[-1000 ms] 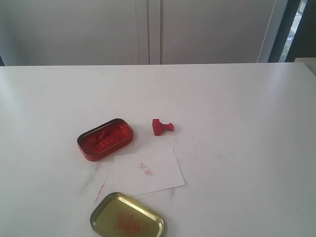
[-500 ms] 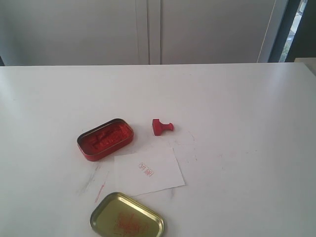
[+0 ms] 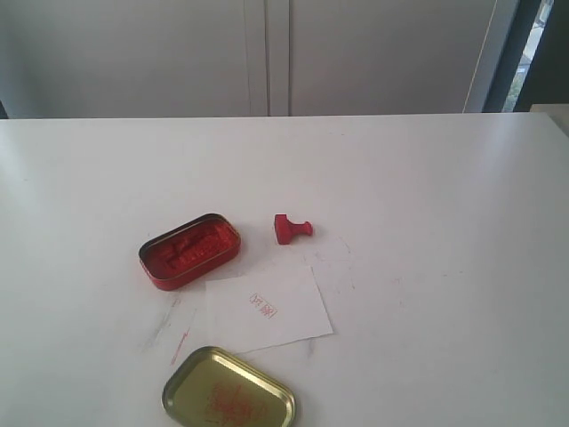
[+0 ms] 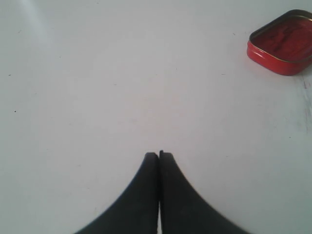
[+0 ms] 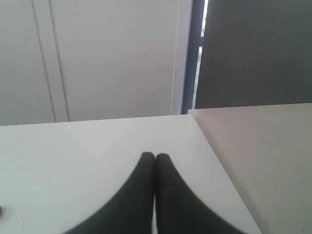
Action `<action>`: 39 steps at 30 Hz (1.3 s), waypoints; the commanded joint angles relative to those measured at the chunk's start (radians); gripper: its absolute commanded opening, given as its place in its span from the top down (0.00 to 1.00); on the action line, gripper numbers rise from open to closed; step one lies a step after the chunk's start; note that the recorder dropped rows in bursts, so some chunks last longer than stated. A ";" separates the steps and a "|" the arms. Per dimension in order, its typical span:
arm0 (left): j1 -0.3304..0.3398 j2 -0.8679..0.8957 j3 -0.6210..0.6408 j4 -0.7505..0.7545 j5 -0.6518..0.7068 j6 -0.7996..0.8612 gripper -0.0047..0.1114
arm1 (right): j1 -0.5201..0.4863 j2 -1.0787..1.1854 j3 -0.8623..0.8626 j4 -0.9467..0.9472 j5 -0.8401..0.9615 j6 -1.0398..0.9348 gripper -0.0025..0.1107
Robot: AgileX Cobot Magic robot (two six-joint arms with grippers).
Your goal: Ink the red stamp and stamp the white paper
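Observation:
The red stamp (image 3: 291, 229) lies on its side on the white table, just right of the open red ink tin (image 3: 189, 250). The white paper (image 3: 266, 307) lies in front of both and carries a small red imprint. Neither arm shows in the exterior view. My left gripper (image 4: 158, 155) is shut with nothing in it, over bare table, with the ink tin (image 4: 284, 48) off at the frame's corner. My right gripper (image 5: 155, 156) is also shut and empty, above the table near its far right edge.
A gold rounded rectangular lid (image 3: 228, 395) with red smears lies at the front edge, below the paper. Faint red marks streak the table (image 3: 427, 178) left of the paper. A lower beige surface (image 5: 263, 156) adjoins the table's right edge. Grey cabinet doors stand behind.

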 commanded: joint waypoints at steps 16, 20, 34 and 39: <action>0.002 -0.005 0.008 -0.002 0.008 -0.004 0.96 | -0.003 -0.257 0.268 -0.040 -0.024 0.007 0.98; 0.002 -0.005 0.008 -0.002 0.008 -0.004 0.96 | -0.003 -0.257 0.306 -0.071 -0.036 0.007 0.98; 0.002 -0.005 0.008 -0.002 0.008 -0.004 0.96 | -0.002 -0.257 0.425 -0.125 -0.100 0.007 0.98; 0.002 -0.005 0.008 -0.002 0.008 -0.004 0.96 | 0.017 -0.257 0.472 -0.125 -0.147 0.007 0.98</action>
